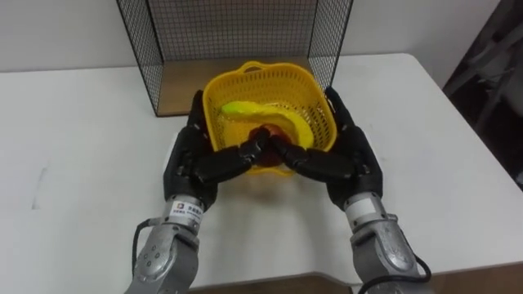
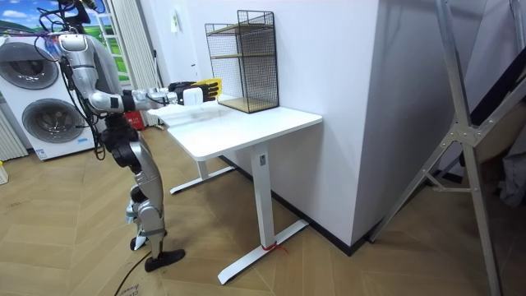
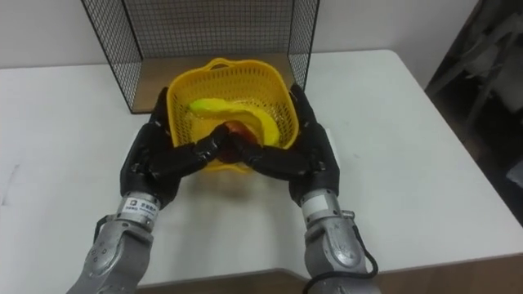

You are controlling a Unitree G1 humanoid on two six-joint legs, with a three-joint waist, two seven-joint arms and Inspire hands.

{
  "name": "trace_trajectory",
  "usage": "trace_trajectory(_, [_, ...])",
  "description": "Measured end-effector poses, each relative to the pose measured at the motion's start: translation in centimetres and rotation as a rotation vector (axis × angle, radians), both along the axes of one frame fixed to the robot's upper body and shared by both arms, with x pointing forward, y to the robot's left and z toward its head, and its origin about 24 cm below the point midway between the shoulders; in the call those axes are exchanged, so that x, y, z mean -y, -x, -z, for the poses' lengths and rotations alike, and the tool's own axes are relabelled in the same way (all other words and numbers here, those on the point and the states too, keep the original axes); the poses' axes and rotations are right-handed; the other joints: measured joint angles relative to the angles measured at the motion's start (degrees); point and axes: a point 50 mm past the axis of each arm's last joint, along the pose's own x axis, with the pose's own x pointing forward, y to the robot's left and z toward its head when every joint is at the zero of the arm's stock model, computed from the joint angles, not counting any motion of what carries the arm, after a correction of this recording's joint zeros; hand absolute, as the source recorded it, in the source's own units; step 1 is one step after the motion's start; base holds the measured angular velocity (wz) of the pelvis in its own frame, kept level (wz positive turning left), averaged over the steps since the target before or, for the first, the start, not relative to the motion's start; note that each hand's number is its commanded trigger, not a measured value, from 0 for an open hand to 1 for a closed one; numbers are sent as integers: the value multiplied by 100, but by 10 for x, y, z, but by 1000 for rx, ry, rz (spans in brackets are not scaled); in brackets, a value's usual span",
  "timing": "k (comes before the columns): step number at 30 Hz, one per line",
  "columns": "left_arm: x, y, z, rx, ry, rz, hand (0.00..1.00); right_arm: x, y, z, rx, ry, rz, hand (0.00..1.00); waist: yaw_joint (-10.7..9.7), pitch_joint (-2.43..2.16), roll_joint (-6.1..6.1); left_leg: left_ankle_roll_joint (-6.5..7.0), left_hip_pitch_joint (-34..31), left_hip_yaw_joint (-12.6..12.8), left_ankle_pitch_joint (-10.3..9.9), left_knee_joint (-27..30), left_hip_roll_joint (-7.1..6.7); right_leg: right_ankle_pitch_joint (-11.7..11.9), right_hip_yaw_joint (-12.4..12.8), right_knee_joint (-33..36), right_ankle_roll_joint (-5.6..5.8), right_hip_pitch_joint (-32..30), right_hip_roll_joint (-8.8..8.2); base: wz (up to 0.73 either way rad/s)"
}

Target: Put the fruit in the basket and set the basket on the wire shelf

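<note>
Fruit's sorted: banana and a red fruit are in the yellow basket, with the left hand and right hand pressing it straight-fingered from both sides, just short of the wire shelf, so shelving's left.

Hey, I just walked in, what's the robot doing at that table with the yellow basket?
The robot stands at the white table, holding the yellow basket between both hands. The left hand lies flat against one side, the right hand against the other, and both thumbs reach across the near wall. A banana and a dark red fruit lie inside. The basket is at the open front of the wire shelf; it doesn't rest on the shelf yet.
</note>
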Motion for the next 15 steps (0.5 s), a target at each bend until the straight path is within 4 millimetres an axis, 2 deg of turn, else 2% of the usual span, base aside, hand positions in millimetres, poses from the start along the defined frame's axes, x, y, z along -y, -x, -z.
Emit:
trace_trajectory(10, [-1, -2, -14, 60, 26, -24, 0, -5, -2, -9, 49, -42, 7, 0, 103, 25, -47, -1, -26, 6, -1, 42, 8, 1, -61, 18, -1, 35, -9, 2])
trace_trajectory(13, [-2, -2, -18, 71, 32, -39, 0, -6, -3, -10, 57, -54, 2, 0, 107, 24, -104, -5, -138, -41, -4, 140, 11, -1, -107, 120, -2, -73, -17, 7])
trace_trajectory(15, [-2, -2, -18, 67, 35, -48, 0, -6, -3, -10, 49, -87, 7, 0, 142, 52, -180, -24, -227, -71, -17, 420, 17, -35, -148, 271, -17, -108, -35, 7])
